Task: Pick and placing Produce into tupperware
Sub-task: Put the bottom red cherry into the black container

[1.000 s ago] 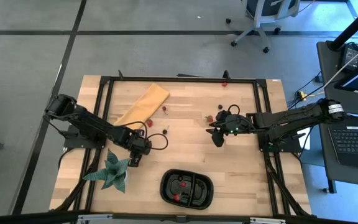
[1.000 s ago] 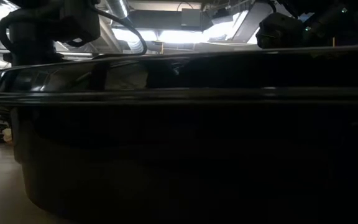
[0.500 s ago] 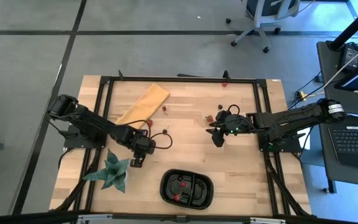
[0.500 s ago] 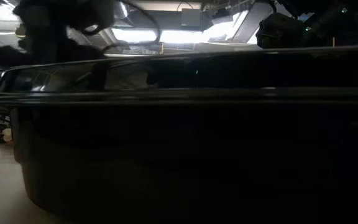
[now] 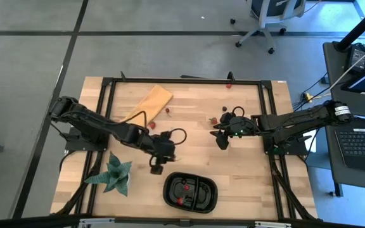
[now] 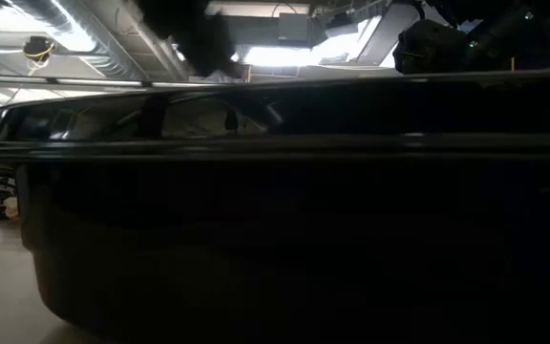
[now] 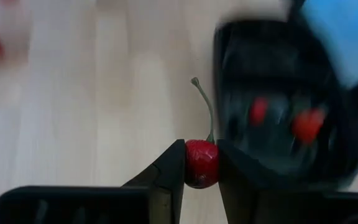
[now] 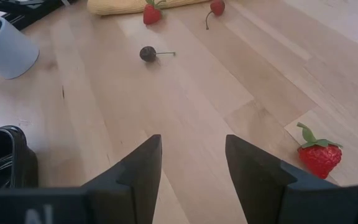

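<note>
Left pincer point(image 7: 201, 163) is clamped on one red cherry point(image 7: 201, 163), stem sticking up past the fingertips. Black tray point(image 7: 278, 106) is just ahead of that pincer, blurred in the left wrist view; two red blobs inside it, can't tell what fruit. From above the left pincer point(image 5: 156, 166) sits just off the tray's point(image 5: 191, 191) upper-left corner, not over it; the cherry itself is too small to spot there. Tray shows inner dividers and about two red pieces, exact count unclear.

Low view is almost all the dark tray wall point(image 6: 275, 229); nothing inside it is visible, and dark bits of both arms and the ceiling show above the rim.

Right pincer point(image 8: 191, 155) has its fingers apart with nothing between them, hovering over bare wood. Ahead of it: one dark cherry point(image 8: 148, 53), one strawberry point(image 8: 320, 155) close by at one side, one more strawberry point(image 8: 152, 14) and one red cherry point(image 8: 216, 7) farther off against a yellowish thing cut off by the frame edge. From above the right pincer point(image 5: 222, 140) is mid-table, well apart from the tray.

Also on the table point(image 5: 246, 171): one yellow-orange cloth point(image 5: 147, 105), one green spiky plant point(image 5: 114, 175), a few scattered red fruits too small to count reliably.
</note>
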Action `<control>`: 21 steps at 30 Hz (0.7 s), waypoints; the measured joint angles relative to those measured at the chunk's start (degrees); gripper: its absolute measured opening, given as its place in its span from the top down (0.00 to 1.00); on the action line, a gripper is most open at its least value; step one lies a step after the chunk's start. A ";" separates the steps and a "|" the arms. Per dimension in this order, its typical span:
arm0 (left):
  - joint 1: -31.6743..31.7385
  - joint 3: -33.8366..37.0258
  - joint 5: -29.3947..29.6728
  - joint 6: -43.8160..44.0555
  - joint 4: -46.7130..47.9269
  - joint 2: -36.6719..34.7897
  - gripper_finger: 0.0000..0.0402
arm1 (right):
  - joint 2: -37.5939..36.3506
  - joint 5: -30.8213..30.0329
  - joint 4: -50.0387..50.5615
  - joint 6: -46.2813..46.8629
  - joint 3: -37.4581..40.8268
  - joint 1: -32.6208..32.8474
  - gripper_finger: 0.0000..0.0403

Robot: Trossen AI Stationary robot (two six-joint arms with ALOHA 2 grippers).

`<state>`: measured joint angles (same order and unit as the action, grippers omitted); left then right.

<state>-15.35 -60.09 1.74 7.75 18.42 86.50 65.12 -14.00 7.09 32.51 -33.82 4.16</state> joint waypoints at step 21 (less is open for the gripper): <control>-9.51 -0.09 0.05 1.91 -25.71 16.01 0.83 | 0.00 0.02 0.42 0.00 0.00 0.02 0.55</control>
<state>-24.86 -60.18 1.79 9.65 -7.29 102.51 65.12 -13.98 7.51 32.51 -33.82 4.19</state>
